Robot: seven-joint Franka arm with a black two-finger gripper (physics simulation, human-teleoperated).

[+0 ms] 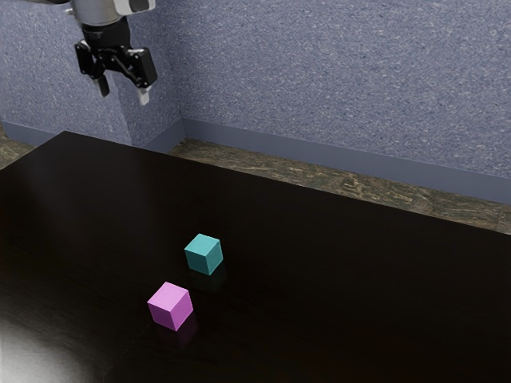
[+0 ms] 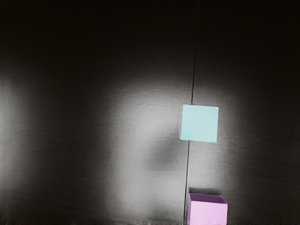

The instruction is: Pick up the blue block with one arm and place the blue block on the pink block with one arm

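- The end effector (image 1: 123, 92) is held high above the worktop (image 1: 359, 303), fingers spread, nothing gripped
- The blue block (image 1: 204, 254) is found on the worktop, near the pink block (image 1: 170, 306) yet apart
- Nothing is judged done; grasping, lifting and stacking are left
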